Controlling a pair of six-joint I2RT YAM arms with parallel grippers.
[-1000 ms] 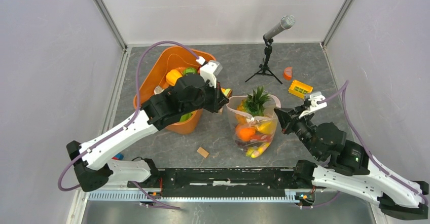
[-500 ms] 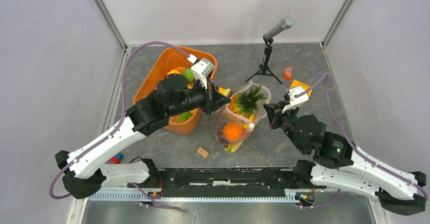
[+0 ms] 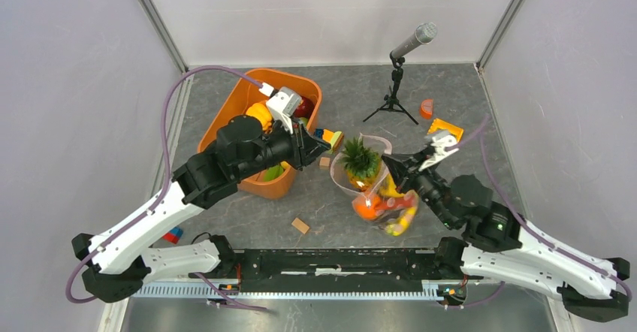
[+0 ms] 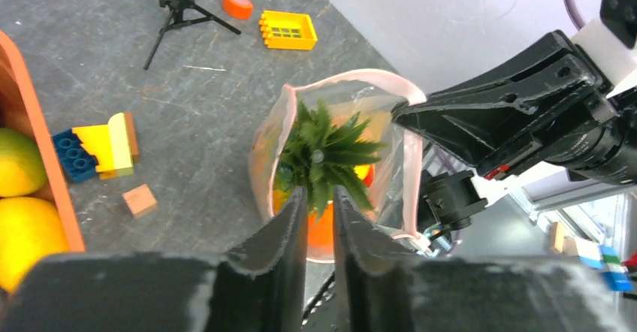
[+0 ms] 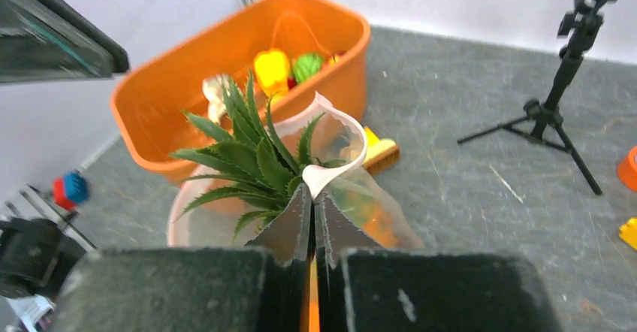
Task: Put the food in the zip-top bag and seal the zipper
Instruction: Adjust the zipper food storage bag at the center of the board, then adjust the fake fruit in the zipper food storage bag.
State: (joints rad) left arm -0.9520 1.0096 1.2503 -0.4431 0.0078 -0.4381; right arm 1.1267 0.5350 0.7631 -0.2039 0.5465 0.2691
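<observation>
We saw the right gripper (image 5: 312, 195) clenched on the pink zipper strip (image 4: 359, 82) of the clear plastic zip-top bag (image 4: 387, 159), mid-table, green-topped toy pineapple (image 3: 360, 161) inside. We judged the left gripper (image 4: 321, 197), slightly open and empty, nearer the free left rim, just right of its jaws.

Table (image 3: 345, 84): dark grey, mottled stone-look top. Boxed in on 3 sides by plain pale panels: L wall (image 3: 75, 84), back wall (image 3: 330, 13), R wall (image 3: 582, 84). Metal corner posts (image 3: 154, 20) at back L & R. Light even, shadows soft.
</observation>
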